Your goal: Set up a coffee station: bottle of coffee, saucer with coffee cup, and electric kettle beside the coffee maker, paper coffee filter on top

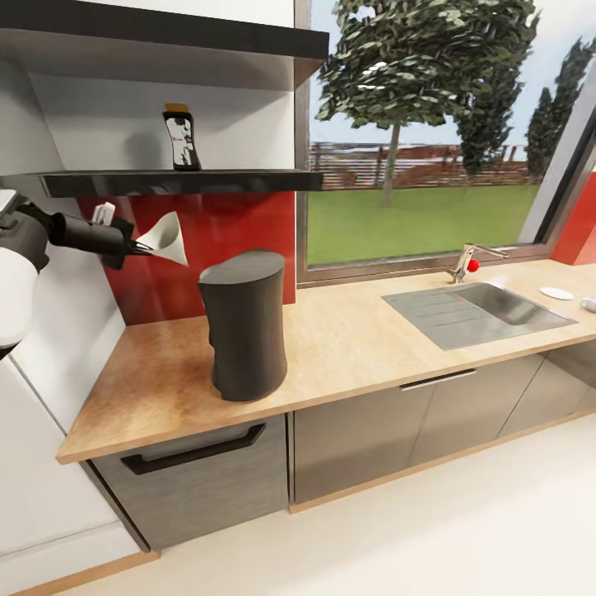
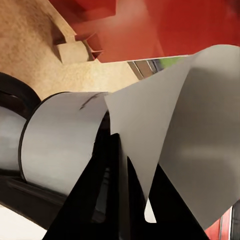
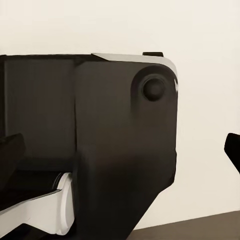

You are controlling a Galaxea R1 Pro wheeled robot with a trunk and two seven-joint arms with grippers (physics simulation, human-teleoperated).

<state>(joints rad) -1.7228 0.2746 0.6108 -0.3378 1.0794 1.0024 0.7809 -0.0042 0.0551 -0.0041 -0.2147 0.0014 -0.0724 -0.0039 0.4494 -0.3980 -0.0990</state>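
Wood kitchen countertop [image 1: 348,339] with coffee maker [image 1: 244,325] near left. Above it, left gripper [image 1: 137,245] pinching paper coffee filter [image 1: 168,239]. Bottle of coffee [image 1: 180,141] on kitchen shelf [image 1: 165,181]. Right pincer: cannot tell.

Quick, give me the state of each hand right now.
Left hand: closed on the paper coffee filter, held in the air beside the coffee maker.
Right hand: cannot be told from the right wrist view.

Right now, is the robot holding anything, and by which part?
Yes. The left gripper pinches the paper coffee filter by its narrow end, with the wide mouth pointing away from the fingers.
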